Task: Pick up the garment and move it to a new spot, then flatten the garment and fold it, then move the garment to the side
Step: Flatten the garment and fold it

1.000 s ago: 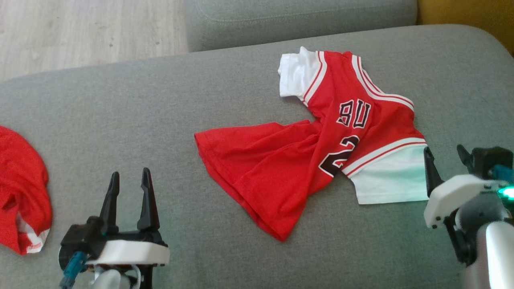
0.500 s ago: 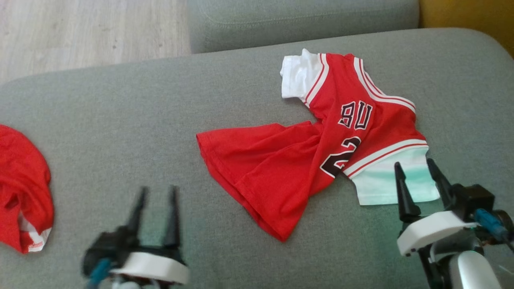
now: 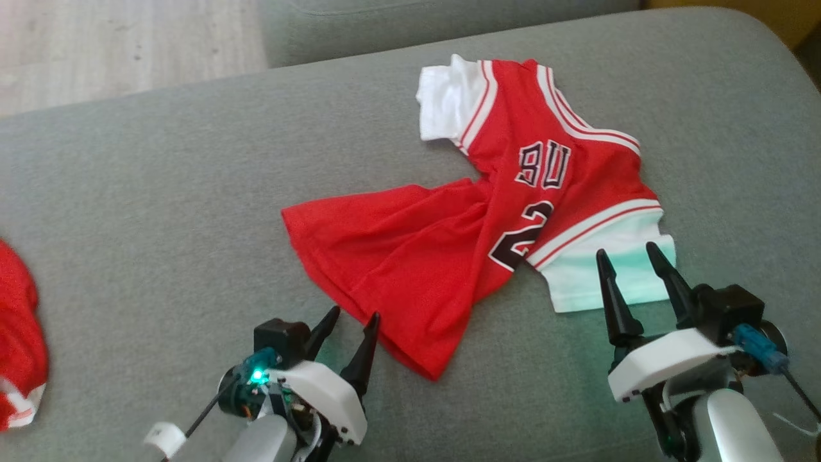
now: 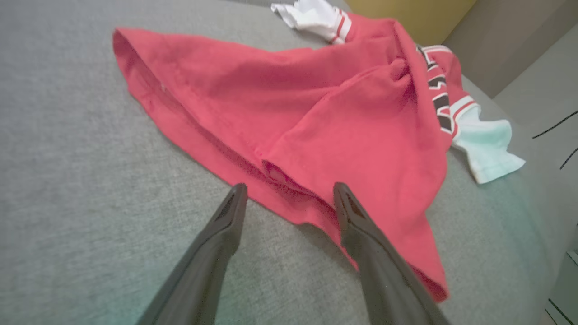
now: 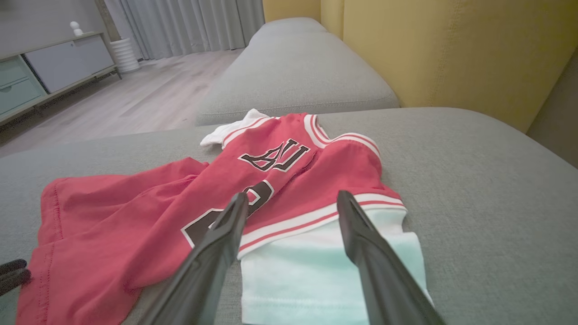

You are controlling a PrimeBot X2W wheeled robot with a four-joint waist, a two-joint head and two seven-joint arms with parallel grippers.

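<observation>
Camera positions: three views over one grey sofa seat (image 3: 160,192).
Head view: high, facing forward and down, with the whole garment (image 3: 487,212) mid-frame. Left wrist view: low, very near the red hem, looking along the left claw (image 4: 290,185). Right wrist view: low, near the white sleeve, looking along the right claw (image 5: 292,194) across the cloth. All three share the garment.

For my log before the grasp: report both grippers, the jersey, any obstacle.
Left gripper open, at hem of crumpled red-and-white fabric jersey. Right gripper open, at its white sleeve. Second red cloth garment far left, apart.
</observation>
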